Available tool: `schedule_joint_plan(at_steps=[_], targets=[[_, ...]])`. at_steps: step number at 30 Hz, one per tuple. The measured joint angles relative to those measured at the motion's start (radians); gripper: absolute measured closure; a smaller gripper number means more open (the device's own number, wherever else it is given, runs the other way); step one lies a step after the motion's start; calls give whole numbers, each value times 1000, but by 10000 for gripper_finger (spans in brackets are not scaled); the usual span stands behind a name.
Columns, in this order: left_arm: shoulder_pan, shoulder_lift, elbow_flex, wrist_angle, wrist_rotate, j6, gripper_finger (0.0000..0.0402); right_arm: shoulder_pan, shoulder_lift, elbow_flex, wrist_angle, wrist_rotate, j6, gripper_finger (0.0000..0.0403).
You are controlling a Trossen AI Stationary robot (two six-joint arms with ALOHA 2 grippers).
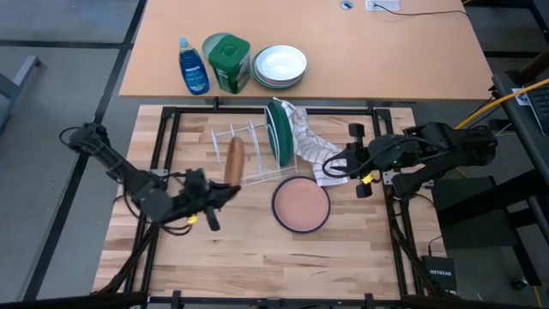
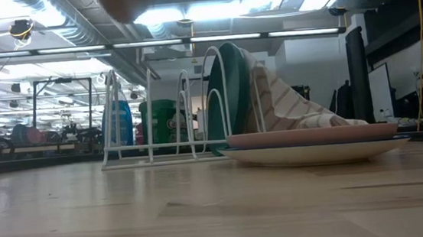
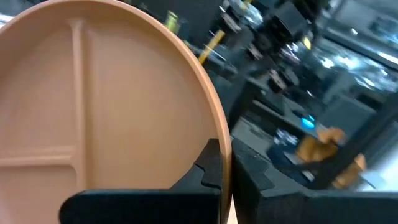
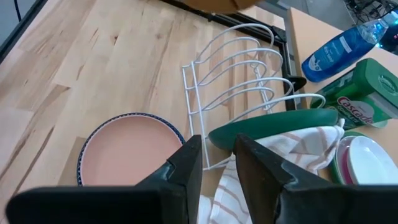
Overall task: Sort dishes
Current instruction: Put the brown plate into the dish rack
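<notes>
Left gripper [image 1: 225,194] pinching brown plate [image 1: 233,161] above white rack [image 1: 249,154]; right gripper [image 4: 214,163] parted, by towel [image 1: 309,142], green plate [image 1: 279,131].

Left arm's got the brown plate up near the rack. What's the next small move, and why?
Probably ease the left gripper down to seat the brown plate between the rack wires. The plate stands on edge over an open slot, and the green plate sits several slots over.

Grey floor [image 1: 51,129] around the light wood table [image 1: 257,257], tan desk [image 1: 386,60] behind it, ceiling strip lights [image 2: 189,40] and ducts overhead.
</notes>
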Motion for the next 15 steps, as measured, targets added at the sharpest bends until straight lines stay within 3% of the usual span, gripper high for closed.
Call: schedule_joint_plan(at_steps=[5,15], targets=[[-40,-36,-117,124,-152,7,401,0,0,0,0,0,-1,304],[74,-40,-318,347,-178,-19,401,0,16,0,8,0,-1,304]])
